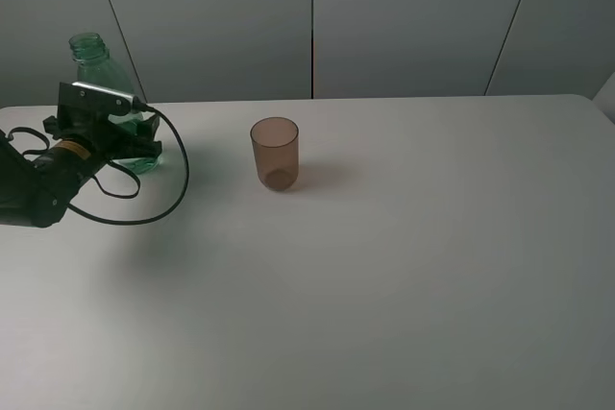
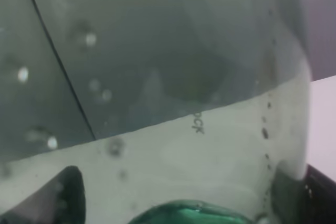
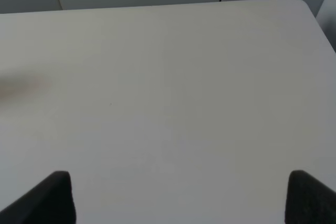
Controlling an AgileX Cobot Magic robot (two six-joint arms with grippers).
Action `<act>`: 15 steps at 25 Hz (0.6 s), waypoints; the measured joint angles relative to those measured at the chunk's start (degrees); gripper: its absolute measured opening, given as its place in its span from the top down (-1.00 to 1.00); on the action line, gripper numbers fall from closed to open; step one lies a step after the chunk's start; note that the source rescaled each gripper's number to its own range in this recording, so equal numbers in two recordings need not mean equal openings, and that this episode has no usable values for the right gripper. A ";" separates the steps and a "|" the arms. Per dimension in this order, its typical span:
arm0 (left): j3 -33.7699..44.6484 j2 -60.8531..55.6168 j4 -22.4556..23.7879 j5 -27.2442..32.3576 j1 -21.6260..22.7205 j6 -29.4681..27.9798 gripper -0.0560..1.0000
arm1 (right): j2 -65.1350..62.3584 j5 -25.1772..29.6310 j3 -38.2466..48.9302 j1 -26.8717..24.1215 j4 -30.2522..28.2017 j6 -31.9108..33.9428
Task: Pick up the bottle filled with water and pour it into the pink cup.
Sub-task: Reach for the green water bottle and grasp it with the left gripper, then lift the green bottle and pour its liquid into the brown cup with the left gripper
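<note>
Bottle (image 1: 94, 64): tall slim transparent green plastic, uncapped, upright at table's 10 o'clock in high view. White flat table (image 1: 413, 276) carries it. Pink cup (image 1: 275, 153), a small transparent brownish-pink plastic tumbler, stands at bottle's 3 o'clock, well apart.

Left gripper (image 1: 135, 141) straddles bottle's lower body, finger either side; whether pads press plastic, cannot tell. Right gripper (image 3: 184, 198) spread wide over bare table, holding nothing.

Step, by judgement: securing grasp; bottle not yet lifted.

Next move calls for: firm pinch without squeezing water out, level lift, carry toward 3 o'clock, slow tilt, neck over cup rim.
</note>
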 joint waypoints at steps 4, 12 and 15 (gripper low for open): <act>0.00 0.00 0.83 0.00 0.00 -0.50 0.85 | 0.00 0.00 0.00 0.00 0.00 0.00; 0.00 0.00 2.22 0.00 -0.10 -3.87 0.88 | 0.00 0.00 0.00 0.00 0.00 0.00; 0.00 -1.29 4.23 1.76 -0.81 -4.44 0.88 | 0.00 0.00 0.00 0.00 0.00 0.00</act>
